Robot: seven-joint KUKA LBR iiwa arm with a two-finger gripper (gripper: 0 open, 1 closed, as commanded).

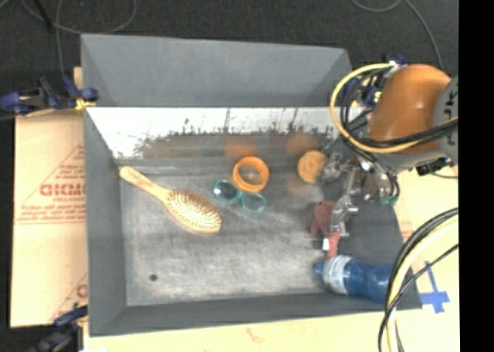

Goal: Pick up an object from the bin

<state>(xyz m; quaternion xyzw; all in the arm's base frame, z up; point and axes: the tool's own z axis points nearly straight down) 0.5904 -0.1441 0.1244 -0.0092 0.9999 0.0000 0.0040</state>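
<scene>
A: Red-brown small item, position?
B: Right side of bin, between orange ball and blue bottle, beside gripper.
A: Gripper state?
B: Cannot tell, released or clenched.

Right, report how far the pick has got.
Done: nothing lifted; the brush, ring, ball and bottle all lie on the bin floor. In hand: the gripper sits low at the bin's right, by a small red thing between ball and bottle; a grasp cannot be confirmed. Left: grip one thing and raise it out.
</scene>
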